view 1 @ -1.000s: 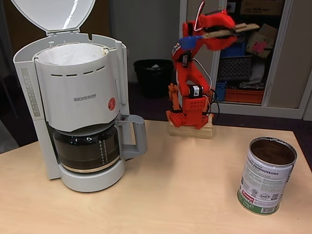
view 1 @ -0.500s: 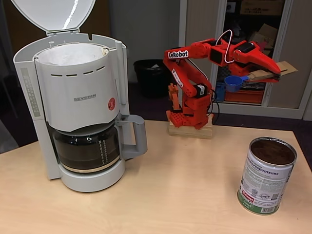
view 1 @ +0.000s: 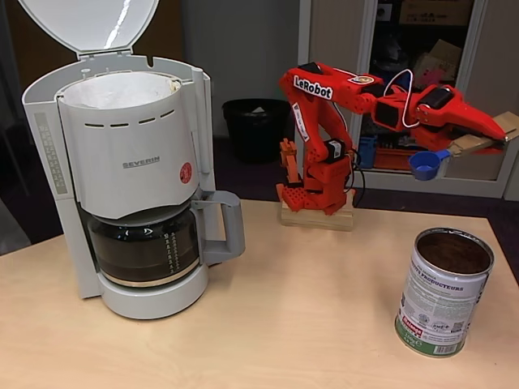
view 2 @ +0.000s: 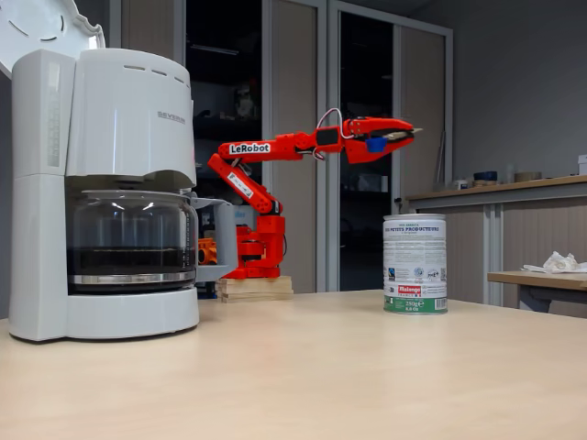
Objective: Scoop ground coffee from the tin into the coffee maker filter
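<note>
The tin [view 1: 442,301] stands open at the table's right, with dark ground coffee [view 1: 454,251] up near its rim. My red gripper [view 1: 486,136] is stretched out to the right above it, shut on the wooden handle of a blue scoop [view 1: 425,165]. The scoop cup hangs well above the tin, apart from it. The white coffee maker filter [view 1: 122,87] lines the basket of the SEVERIN machine [view 1: 130,154] at the left. From the side, the gripper [view 2: 402,135] and scoop [view 2: 375,144] hover high over the tin [view 2: 415,264].
The machine's lid [view 1: 89,23] stands open and its glass carafe [view 1: 144,247] holds dark liquid. My arm's base sits on a wooden block [view 1: 318,217] at the table's back edge. A black bin [view 1: 255,126] and open shelves lie behind.
The arm swung down from a raised pose and stretched out to the right, carrying the blue scoop lower, to above the tin.
</note>
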